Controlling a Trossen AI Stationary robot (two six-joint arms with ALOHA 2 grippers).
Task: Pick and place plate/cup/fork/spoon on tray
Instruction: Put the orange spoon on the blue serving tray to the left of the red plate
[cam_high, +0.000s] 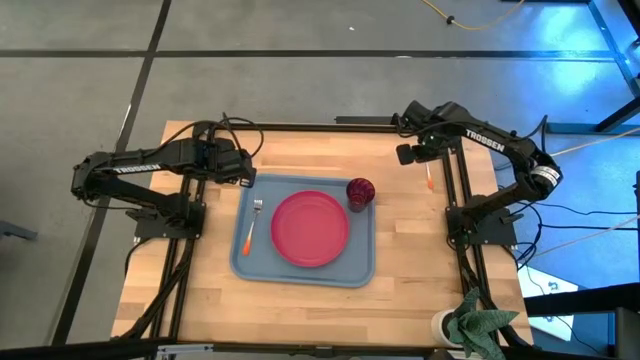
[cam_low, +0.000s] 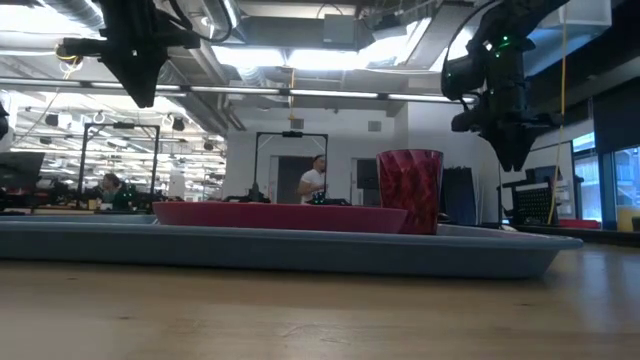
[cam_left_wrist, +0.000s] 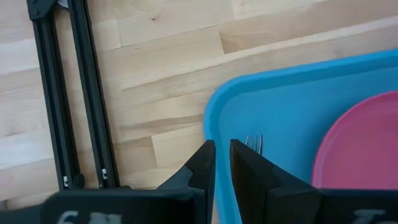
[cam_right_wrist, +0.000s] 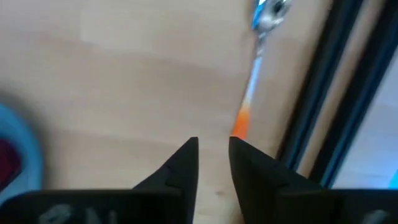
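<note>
The large blue-grey rectangular tray with rounded corners and a raised rim lies on the pale wooden table, between the two arms; the round flat pink-red plate rests in the middle of it; the small dark red ribbed cup stands upright in the tray's far right corner, just beside the plate's edge; the small fork with silver prongs and an orange handle lies along the tray's left side, beside the plate and apart from it, prongs pointing to the far edge.

The small spoon with a silver rounded bowl and an orange handle lies on the bare wood to the right of the tray, well apart from it, close to the right arm's black frame rail.

The right gripper hangs above the table just beside the spoon; in its wrist view its two dark fingers stand a narrow gap apart with nothing between them, and the spoon's handle end shows just ahead of the tips; whether the tips touch it I cannot tell.

The left gripper hovers over the tray's far left corner; its fingers are nearly together, a thin slit between them, holding nothing; the fork's prongs show just beyond.
</note>
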